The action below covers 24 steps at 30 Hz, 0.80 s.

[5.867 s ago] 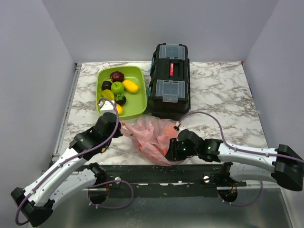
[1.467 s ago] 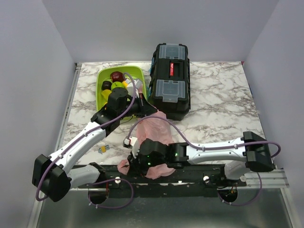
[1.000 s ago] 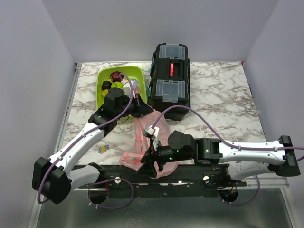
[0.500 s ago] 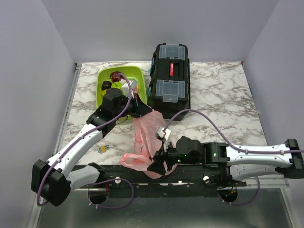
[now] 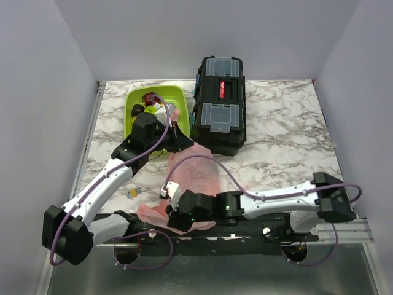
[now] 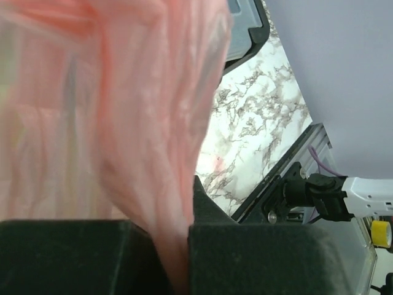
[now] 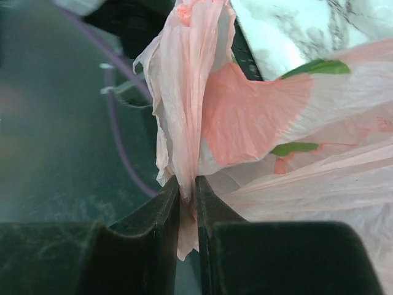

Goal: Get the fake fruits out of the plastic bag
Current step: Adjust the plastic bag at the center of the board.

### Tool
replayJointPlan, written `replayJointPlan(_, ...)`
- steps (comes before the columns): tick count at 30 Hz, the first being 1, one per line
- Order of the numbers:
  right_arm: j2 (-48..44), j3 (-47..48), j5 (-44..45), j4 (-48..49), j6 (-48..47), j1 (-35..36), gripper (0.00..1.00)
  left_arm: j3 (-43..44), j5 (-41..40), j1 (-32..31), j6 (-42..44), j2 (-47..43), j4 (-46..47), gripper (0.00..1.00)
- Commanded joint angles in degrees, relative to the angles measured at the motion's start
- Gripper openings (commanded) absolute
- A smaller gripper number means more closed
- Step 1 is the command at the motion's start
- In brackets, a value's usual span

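The pink plastic bag [image 5: 198, 175] is stretched between my two grippers, from beside the green tray to the table's front edge. My left gripper [image 5: 178, 137] is shut on the bag's far end; in the left wrist view the bag [image 6: 123, 123] is pinched between the left gripper's [image 6: 178, 246] pads. My right gripper [image 5: 170, 212] is shut on the bag's near end at the front edge; in the right wrist view a bunched fold of the bag [image 7: 196, 92] sits between the right gripper's [image 7: 188, 196] fingers. I see fake fruits in the green tray; green and orange patches show faintly through the bag.
A black toolbox [image 5: 220, 104] stands behind the bag, also in the left wrist view [image 6: 245, 31]. A lime-green tray [image 5: 130, 99] with several fruits is at the back left, partly behind my left arm. A small yellow item [image 5: 132, 193] lies on the marble table [image 5: 288, 141].
My right gripper has moved left along the front edge, dragging the bag's near end with it. The left gripper has held the far end near the tray.
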Motion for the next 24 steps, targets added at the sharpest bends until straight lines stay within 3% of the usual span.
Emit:
replayJointPlan(1, 9.07, 1.94, 7.90, -9.20, 0.00, 1.11, 0.18, 3.41, 0.80, 1.68, 2.52, -0.18, -0.31, 0.00)
replayJointPlan(5, 7.62, 2.26, 8.73, -10.20, 1.02, 1.52, 0.26, 3.53, 2.18, 2.12, 2.64, -0.49, -0.79, 0.00)
replayJointPlan(10, -5.16, -2.19, 9.29, -3.86, 1.77, 1.50, 0.64, 3.35, 3.41, 2.17, 2.22, -0.67, -0.94, 0.00)
replayJointPlan(15, -14.92, -4.02, 15.24, -4.82, 2.64, 1.50, 0.82, 3.26, 4.96, 2.22, 2.11, -0.84, -0.70, 0.00)
replayJointPlan(20, -19.97, -3.94, 29.13, -8.65, 7.95, 1.51, 0.89, 2.87, 6.80, 2.26, 0.83, -0.68, 0.13, 0.00)
replayJointPlan(24, -18.97, -2.16, 38.42, -12.54, 16.52, 0.62, 0.93, 2.74, 7.83, 2.22, -0.17, -0.74, 0.61, 0.00)
